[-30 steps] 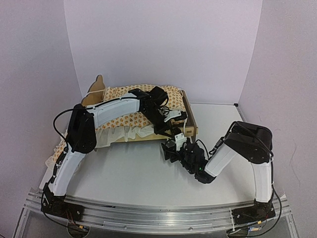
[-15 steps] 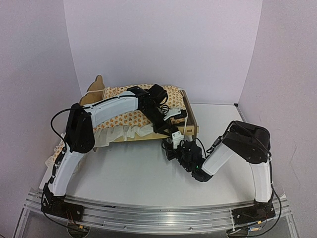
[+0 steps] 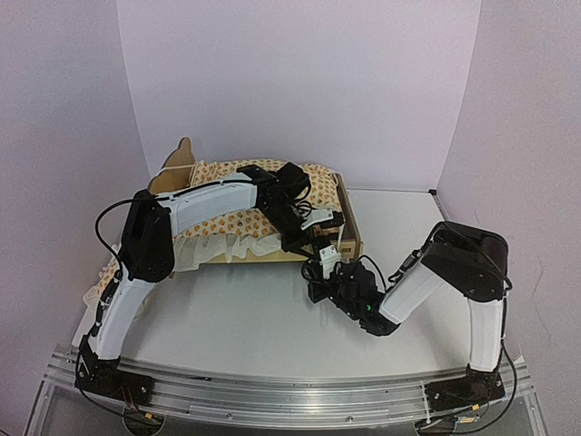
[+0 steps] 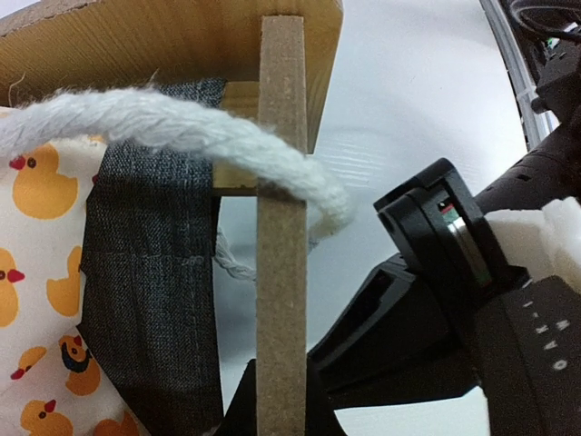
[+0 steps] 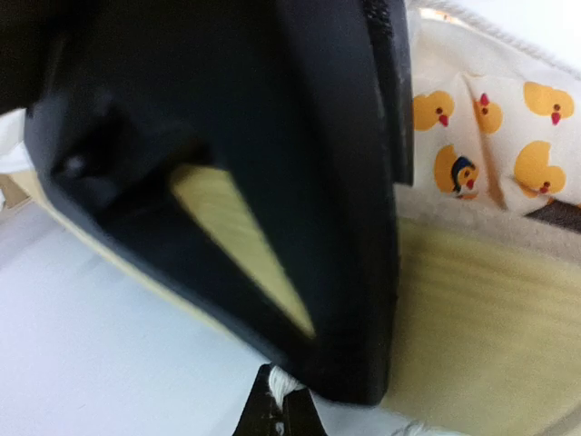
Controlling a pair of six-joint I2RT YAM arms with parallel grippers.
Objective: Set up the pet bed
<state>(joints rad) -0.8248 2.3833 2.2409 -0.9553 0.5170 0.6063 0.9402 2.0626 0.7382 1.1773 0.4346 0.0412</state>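
Bed frame (image 3: 352, 232) held at its near right corner

The right pincer (image 5: 280, 411) is closed tight on a bit of white cord (image 4: 182, 123). The left pincer (image 4: 272, 414) is pinched shut on the frame's thin side board, and the cord loops over that board. Duck-print bedding (image 3: 238, 222) lies in the frame, which sits at the back left of the worktop (image 3: 254, 318).

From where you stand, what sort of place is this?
Probably a robot test bench, not a home: plain white walls box in a white table, two robot arms are mounted on a metal rail, and a small pet bed lies on the table.
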